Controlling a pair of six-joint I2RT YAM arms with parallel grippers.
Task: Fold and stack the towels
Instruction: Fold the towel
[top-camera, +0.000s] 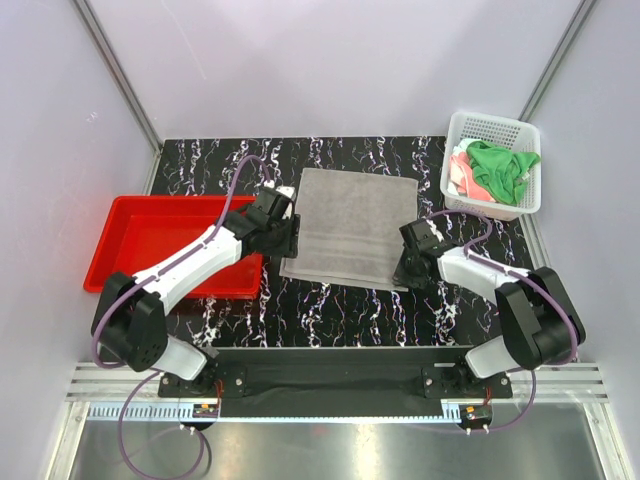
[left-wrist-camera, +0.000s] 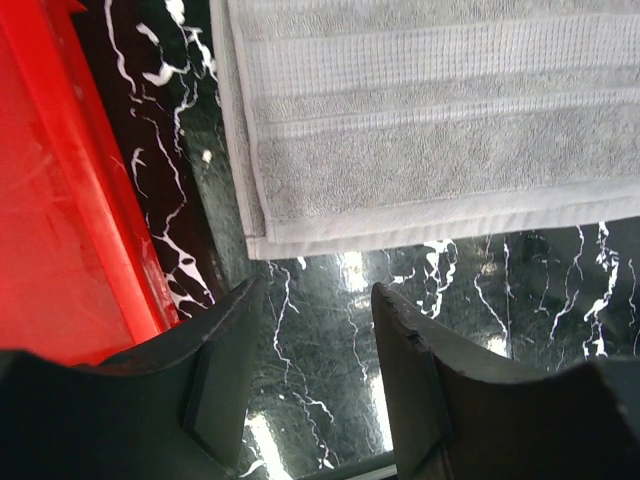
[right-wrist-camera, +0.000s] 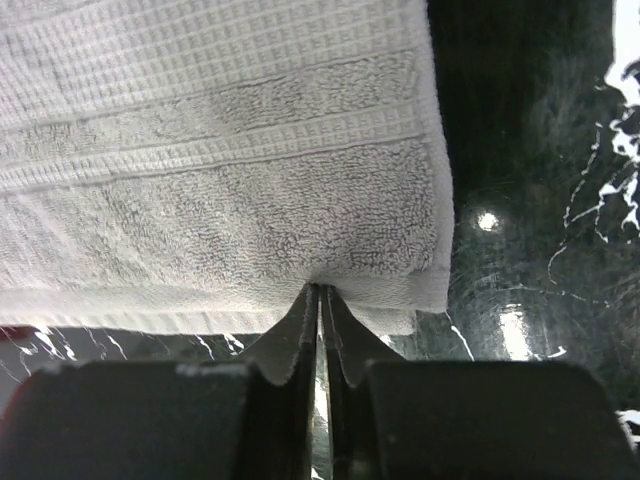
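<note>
The grey towel (top-camera: 350, 225) lies flat on the black marbled table, folded into two layers. My right gripper (top-camera: 405, 265) is at its near right corner, jaws shut on the towel's hem (right-wrist-camera: 322, 292), which dents at the tips; the grey towel (right-wrist-camera: 220, 200) fills the right wrist view. My left gripper (top-camera: 290, 235) is open and empty just off the near left corner, over bare table (left-wrist-camera: 315, 300), with the grey towel (left-wrist-camera: 430, 150) beyond its fingertips. The bright green towel (top-camera: 505, 170) and salmon-pink towel (top-camera: 462, 168) lie crumpled in the basket. The mint one is not clearly visible.
The white perforated basket (top-camera: 490, 125) stands at the back right. The red tray (top-camera: 150, 235) sits on the left, under my left arm; its wall (left-wrist-camera: 60, 200) is close beside the left finger. Walls enclose the table.
</note>
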